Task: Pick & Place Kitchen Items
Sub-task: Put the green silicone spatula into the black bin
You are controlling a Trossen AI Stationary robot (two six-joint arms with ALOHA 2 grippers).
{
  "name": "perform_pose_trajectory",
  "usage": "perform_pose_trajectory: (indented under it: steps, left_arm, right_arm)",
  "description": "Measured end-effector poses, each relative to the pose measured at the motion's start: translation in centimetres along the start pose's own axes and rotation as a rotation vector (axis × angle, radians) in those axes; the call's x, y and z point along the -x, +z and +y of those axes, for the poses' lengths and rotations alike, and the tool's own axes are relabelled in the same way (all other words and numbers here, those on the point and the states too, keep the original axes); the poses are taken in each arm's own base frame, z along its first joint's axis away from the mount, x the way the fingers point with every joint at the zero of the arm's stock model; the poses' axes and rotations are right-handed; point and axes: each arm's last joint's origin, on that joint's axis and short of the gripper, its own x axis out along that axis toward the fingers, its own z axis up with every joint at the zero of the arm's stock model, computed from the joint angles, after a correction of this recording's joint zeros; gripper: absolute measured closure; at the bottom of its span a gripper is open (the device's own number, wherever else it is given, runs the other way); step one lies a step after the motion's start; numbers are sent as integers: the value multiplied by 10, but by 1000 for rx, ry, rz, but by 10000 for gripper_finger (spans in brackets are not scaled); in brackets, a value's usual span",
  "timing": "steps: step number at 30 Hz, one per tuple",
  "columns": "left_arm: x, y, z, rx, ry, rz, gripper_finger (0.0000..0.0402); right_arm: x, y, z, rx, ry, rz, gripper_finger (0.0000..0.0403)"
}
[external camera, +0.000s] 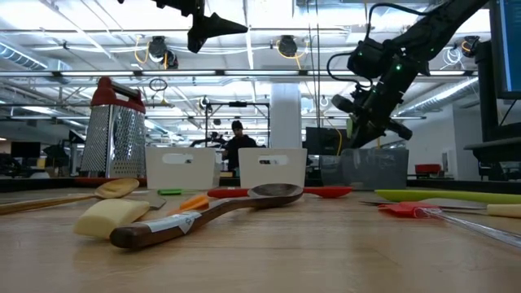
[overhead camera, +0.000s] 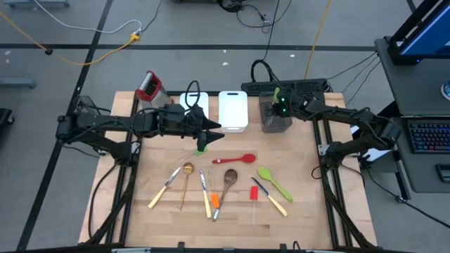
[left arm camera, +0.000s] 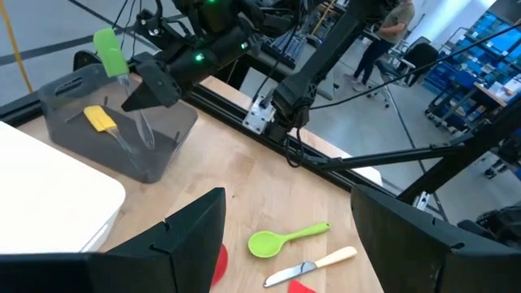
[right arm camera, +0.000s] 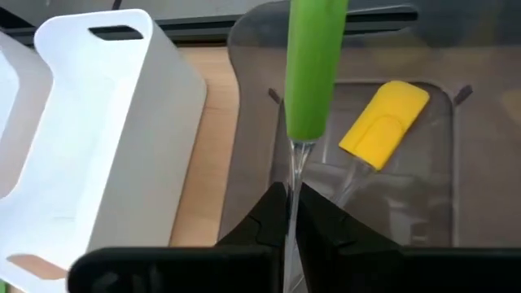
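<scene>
Overhead and wrist views of a wooden table (overhead camera: 295,204) bearing scattered kitchen utensils. The right gripper (right arm camera: 290,213), fingers pressed together, pinches the clear handle of a green spatula (right arm camera: 313,69) and holds it upright above the grey tray (right arm camera: 456,179) at the far side of the table; a yellow spatula (right arm camera: 384,122) lies inside that tray. The left gripper (left arm camera: 285,236), fingers spread and holding nothing, hangs above the table in front of the two white trays (overhead camera: 233,110), over a small green utensil (overhead camera: 200,150) whose shape cannot be made out. In the middle of the table lie a red spoon (overhead camera: 236,159), a green spoon (overhead camera: 273,182), a wooden spoon (overhead camera: 228,182), a gold spoon (overhead camera: 186,184), a red spatula (overhead camera: 254,199), an orange utensil (overhead camera: 214,202) and cream-handled knives (overhead camera: 163,188), most apart from one another, with the orange utensil crowded among neighbouring handles. A red-topped box grater (overhead camera: 148,87) stands at the far left corner, beside the white trays. In the low view a person (external camera: 238,142) is visible in the room beyond the table.
</scene>
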Motion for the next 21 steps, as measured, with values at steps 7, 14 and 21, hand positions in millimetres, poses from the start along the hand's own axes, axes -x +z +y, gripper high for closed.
perform_pose_trajectory:
  steps: [7,14,21]
  left_arm:
    - [0,0,0,0,0,0,133]
    - [0,0,0,0,1,2,133]
    - [0,-1,0,-1,2,5,133]
  right_arm:
    - [-4,-3,-3,-15,-37,30,394]
    - [-11,-5,-4,-16,-46,49,389]
    - [-11,-5,-3,-17,-42,45,347]
